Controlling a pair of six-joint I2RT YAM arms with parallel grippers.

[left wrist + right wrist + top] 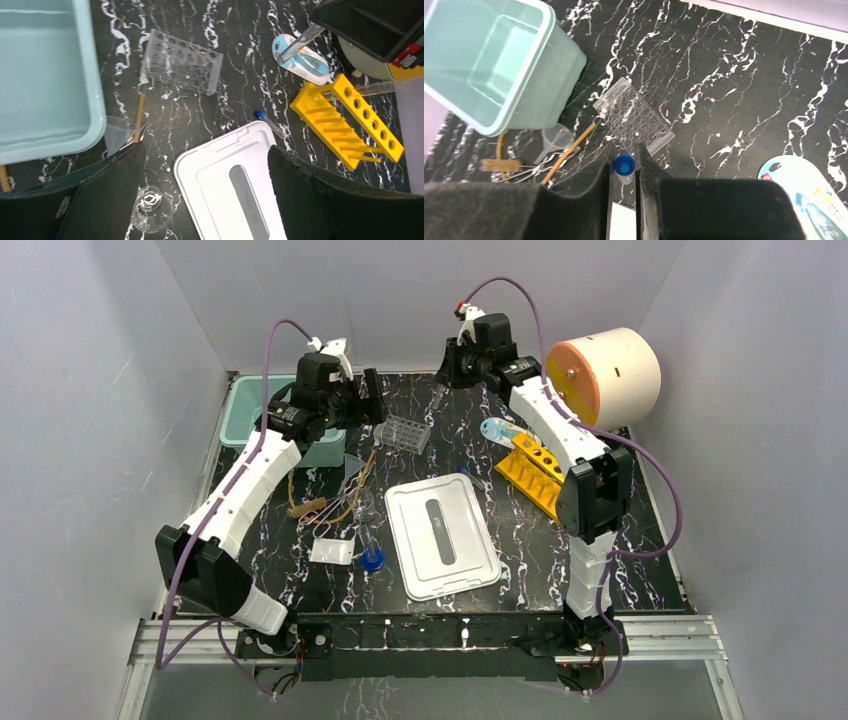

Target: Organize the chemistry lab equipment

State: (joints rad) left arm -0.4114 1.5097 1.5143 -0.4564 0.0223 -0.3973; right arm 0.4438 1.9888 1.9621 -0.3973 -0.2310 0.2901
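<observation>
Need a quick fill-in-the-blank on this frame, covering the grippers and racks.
1. The right gripper is shut on a tube with a ___ cap.
2. The left gripper is ___, holding nothing.
3. The yellow rack lies next to the ___ arm.
Missing words: blue; open; right.

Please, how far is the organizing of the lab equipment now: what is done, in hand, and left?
Done: one tube stands in the yellow rack; the teal bin and the clear rack look empty. In hand: the right gripper is shut on a blue-capped tube; the left gripper is open. Left: another tube, the funnel, the tan tubing, the white packet and the yellow rack lie loose.
</observation>
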